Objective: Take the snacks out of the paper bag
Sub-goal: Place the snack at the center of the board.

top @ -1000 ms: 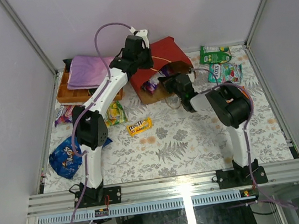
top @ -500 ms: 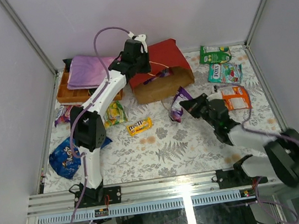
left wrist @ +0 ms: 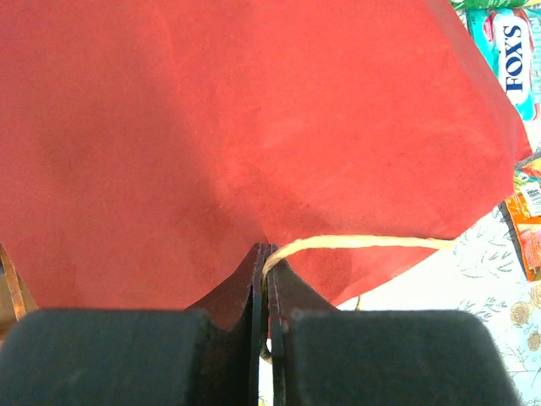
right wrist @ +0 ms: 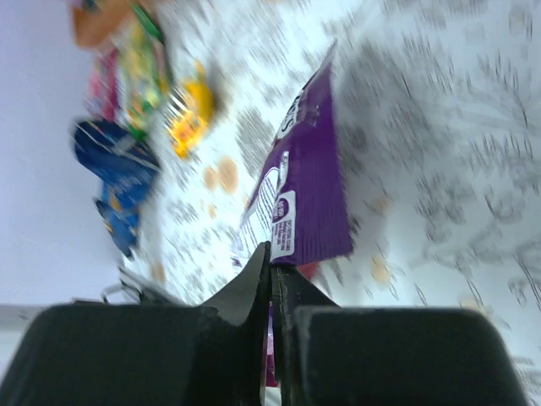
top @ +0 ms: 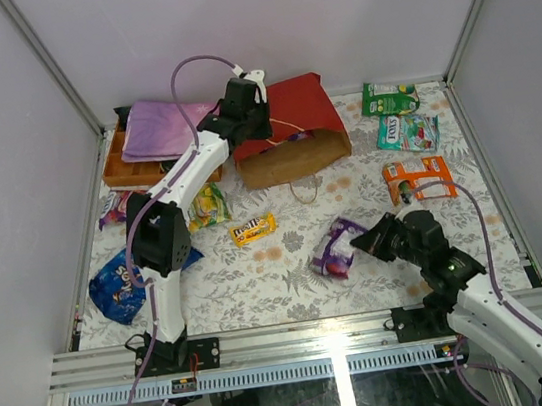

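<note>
Purple packet (top: 334, 249), gripped by right fingers (right wrist: 258, 283), moved nearer; left fingers (left wrist: 243, 288) pinch paper bag (top: 293, 104)

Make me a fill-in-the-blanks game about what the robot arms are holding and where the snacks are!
The right gripper pinches a snack packet colored ____.
The left gripper is shut on the handle of the ____ paper bag.
The blue chip bag lies on the ____ side of the table.
Missing words: purple; red; left.
</note>
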